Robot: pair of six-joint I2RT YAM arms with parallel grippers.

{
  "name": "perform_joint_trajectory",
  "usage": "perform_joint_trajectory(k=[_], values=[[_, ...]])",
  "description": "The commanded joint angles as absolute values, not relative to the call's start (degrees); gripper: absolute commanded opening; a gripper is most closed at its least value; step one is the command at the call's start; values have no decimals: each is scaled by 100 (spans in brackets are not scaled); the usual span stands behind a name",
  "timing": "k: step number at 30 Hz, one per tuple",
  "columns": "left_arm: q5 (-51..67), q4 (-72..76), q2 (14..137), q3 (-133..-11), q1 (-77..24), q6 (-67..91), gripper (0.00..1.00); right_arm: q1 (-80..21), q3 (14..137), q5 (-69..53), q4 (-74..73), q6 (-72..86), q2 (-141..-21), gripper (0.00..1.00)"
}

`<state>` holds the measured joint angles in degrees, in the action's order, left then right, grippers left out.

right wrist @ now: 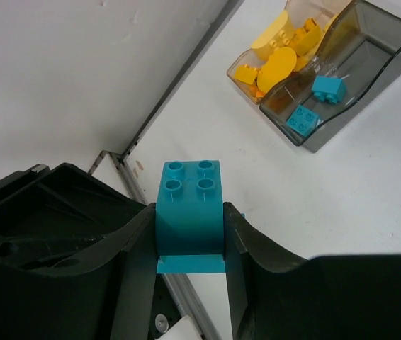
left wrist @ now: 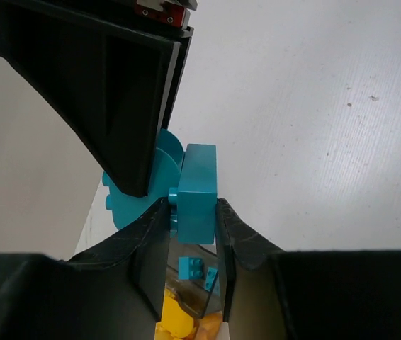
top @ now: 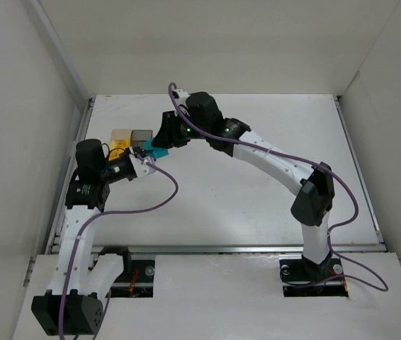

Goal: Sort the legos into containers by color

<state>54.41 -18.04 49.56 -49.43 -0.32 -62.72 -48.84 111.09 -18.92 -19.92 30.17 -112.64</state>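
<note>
Left wrist view: your left pincer point(left wrist: 192, 214) pinches the teal block point(left wrist: 199, 177), pressed against the teal brick point(right wrist: 190, 202) your right pincer point(right wrist: 190, 237) clamps, just beside the grey bin point(right wrist: 377, 78). Tug unevenly and one probably pops loose across the tabletop point(top: 257, 177).

teal block point(top: 159, 152) near grey box point(top: 142, 137); yellow legos point(right wrist: 278, 60) in amber box point(right wrist: 321, 15)

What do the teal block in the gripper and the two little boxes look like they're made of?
Teal block: likely hard moulded plastic, smooth with a soft sheen and crisp studs. Grey box and amber box: apparently tinted see-through rigid plastic, glossy; yellow pieces show through the amber side.
</note>
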Motion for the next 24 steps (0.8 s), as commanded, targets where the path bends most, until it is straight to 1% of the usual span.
perform_joint_trajectory(k=[1,3,5,6,8,13,15,16,17,18,19,21,23,24], values=[[5528,-1232,4966,-5115,-62,-5600,0,-4992,11426,-2294,-1521,3155,-11268,0],[5528,-1160,4966,-5115,-62,-5502,0,-4843,11286,-2425,-1337,3479,-11268,0],[5528,-1501,4966,-5063,-62,-5755,0,-4536,11162,-2426,-1187,3882,-11329,0],[5615,-1921,4966,-5063,-62,-5948,0,-4326,11110,-2208,-1126,3972,-11381,0],[5616,-2196,5018,-5002,-62,-6257,0,-4132,11109,-1979,-1125,4139,-11434,0],[4994,-2250,5325,-4764,-62,-6363,0,-3946,11382,-1249,-1072,4192,-11619,0],[4843,-2250,5492,-4825,-62,-6363,0,-3894,11591,-1169,-1011,4192,-11864,0],[4738,-2119,5571,-4825,-62,-6285,0,-3894,11680,-1221,-1011,4192,-11970,0],[4607,-1892,5720,-4825,-62,-5666,0,-3894,11776,-1343,-1011,4192,-12066,0],[4388,-1028,5791,-4825,-62,-5164,0,-3894,11925,-1414,-1011,4192,-12241,0],[3698,-506,5879,-4721,-62,-4646,0,-3894,11979,-1467,-1011,4192,-12321,0],[2896,609,6274,-4658,-62,-3662,0,-3894,11979,-1468,-1011,4192,-12375,0],[2201,738,6678,-4789,-62,-3507,0,-3894,11979,-1521,-959,4192,-12524,0],[2075,738,7063,-4868,-62,-3507,0,-3894,12032,-1581,-958,4192,-12524,0]])
